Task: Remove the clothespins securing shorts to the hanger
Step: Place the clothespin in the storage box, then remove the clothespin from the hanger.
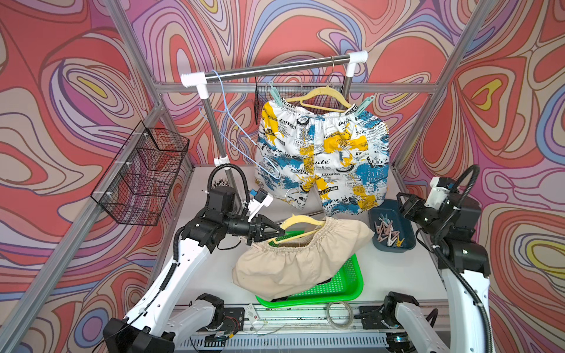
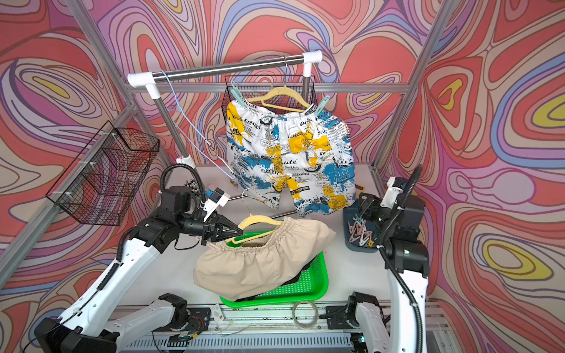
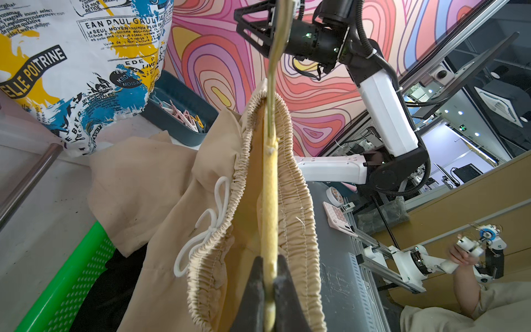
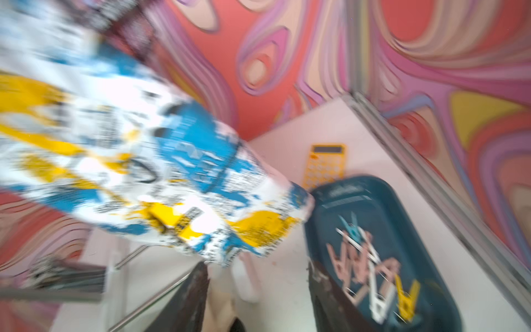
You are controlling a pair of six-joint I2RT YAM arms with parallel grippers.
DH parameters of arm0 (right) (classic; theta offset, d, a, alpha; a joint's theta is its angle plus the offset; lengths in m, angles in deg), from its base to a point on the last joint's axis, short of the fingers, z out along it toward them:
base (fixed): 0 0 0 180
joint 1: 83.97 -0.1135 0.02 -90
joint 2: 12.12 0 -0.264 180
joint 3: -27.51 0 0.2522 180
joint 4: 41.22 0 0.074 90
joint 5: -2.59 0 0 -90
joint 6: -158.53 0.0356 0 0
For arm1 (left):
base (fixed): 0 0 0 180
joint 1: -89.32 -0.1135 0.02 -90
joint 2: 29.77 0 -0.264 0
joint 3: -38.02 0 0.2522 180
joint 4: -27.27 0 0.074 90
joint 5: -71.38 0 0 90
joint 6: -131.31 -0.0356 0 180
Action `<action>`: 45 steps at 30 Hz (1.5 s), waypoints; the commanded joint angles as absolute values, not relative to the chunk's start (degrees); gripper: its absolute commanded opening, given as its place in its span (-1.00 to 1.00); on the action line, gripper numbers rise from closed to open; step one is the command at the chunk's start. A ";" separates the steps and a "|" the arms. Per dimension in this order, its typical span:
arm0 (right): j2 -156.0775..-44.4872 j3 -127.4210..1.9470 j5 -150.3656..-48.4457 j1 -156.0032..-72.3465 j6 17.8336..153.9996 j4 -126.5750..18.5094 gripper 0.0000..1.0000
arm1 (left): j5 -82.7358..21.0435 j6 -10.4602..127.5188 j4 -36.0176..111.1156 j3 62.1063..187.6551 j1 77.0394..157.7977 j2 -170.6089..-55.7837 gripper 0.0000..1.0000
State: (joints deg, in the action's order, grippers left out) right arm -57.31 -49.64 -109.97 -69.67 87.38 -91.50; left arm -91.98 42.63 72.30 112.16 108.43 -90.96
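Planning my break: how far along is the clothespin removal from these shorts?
Done: clothespins lie loose in the blue bin; black shorts are in the green tray.
In hand: left gripper shut on the yellow hanger carrying beige shorts.
Left: two mint-green clothespins on the printed shorts, a pink one on the beige shorts; right gripper open.

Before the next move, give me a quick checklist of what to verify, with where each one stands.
1. Left gripper shut on hanger: ok.
2. Beige shorts unpinned: not ok, one pink pin on the waistband.
3. Beige shorts over tray: ok.
4. Right gripper open by bin: ok; empty: ok.
5. Printed shorts unpinned: not ok, two mint pins on the waistband.
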 commanded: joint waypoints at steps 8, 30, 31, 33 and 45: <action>-60.50 -50.26 -162.10 -71.24 98.63 -59.66 0.11 | -95.58 29.35 85.28 120.23 108.46 -94.69 -1.00; -82.33 -65.73 -146.31 -110.21 56.70 -97.14 0.13 | -93.61 24.40 91.71 125.73 114.40 -99.27 -1.00; -82.46 -65.61 -146.84 -110.37 56.64 -96.85 0.12 | -93.48 24.27 91.70 125.86 114.59 -99.46 -1.00; -82.36 -65.79 -148.11 -110.38 55.64 -97.39 0.09 | -93.54 24.28 91.72 126.20 114.82 -99.88 -1.00; -80.39 -63.57 -153.36 -110.37 54.06 -97.26 0.01 | -93.18 23.64 92.66 126.95 115.15 -100.77 -1.00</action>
